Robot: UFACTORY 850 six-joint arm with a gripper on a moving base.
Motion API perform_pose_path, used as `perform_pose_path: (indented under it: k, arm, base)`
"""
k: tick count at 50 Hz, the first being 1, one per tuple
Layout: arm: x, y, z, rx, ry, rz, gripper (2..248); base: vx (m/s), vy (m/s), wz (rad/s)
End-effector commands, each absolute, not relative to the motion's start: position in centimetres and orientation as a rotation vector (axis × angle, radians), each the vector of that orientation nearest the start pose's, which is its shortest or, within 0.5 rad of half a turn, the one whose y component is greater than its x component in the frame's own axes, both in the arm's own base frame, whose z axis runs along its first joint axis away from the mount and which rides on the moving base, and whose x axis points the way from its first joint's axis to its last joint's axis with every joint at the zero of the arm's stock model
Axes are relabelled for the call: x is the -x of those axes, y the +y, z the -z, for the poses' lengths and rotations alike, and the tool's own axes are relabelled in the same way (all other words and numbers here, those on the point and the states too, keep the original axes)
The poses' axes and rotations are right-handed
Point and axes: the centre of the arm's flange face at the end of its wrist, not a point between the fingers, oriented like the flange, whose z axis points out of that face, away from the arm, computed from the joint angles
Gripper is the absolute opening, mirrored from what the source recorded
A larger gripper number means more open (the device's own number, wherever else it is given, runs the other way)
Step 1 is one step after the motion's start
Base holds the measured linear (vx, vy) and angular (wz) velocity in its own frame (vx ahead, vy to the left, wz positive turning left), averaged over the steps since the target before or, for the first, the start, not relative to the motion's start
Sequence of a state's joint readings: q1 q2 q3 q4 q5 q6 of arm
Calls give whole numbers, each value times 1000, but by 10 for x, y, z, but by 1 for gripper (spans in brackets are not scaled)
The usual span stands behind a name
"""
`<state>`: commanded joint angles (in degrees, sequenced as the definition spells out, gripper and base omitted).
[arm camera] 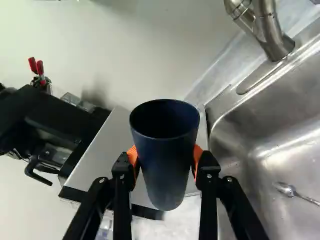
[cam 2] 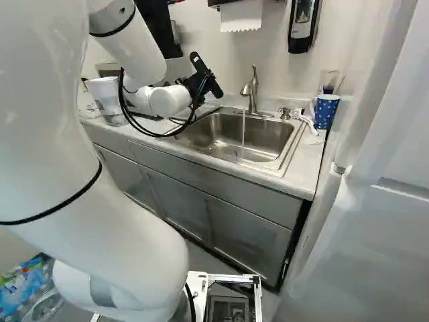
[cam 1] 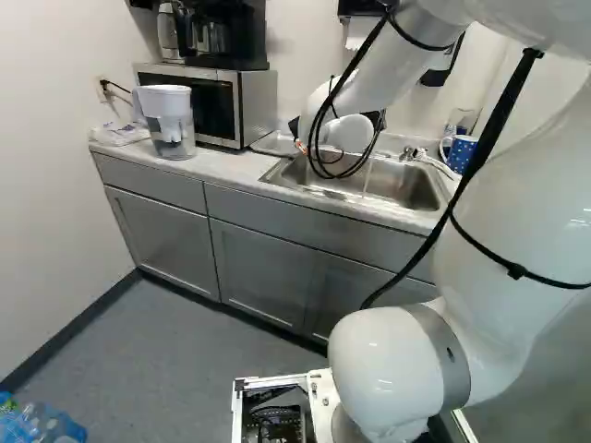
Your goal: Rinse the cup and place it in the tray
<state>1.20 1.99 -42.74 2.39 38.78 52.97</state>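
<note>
At one o'clock from the gripper (cam 1: 297,140) rises the faucet (arm camera: 272,35) (running, mind), the microwave (arm camera: 102,160) at eleven; the dark cup (arm camera: 166,170) sits clamped between its partly opened fingers.

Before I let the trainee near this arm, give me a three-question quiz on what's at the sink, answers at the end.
1. True or false: water is running from the faucet.
2. What is the gripper holding?
A) the white pitcher
B) the dark blue cup
C) the dotted mug
3. Fill in the blank: in the wrist view, a metal ____ lies in the sink.

Key: 1. True; 2. B; 3. spoon
</note>
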Motion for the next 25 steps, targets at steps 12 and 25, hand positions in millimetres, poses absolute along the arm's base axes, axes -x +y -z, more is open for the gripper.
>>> perform_pose_path:
  k: [12, 25]
  arm:
    - [-482, 8, -547, 1842, 815, 1648, 123]
    - [-482, 8, -547, 1936, 703, 1731, 123]
  base:
    - [0, 0, 0]
    - [0, 0, 0]
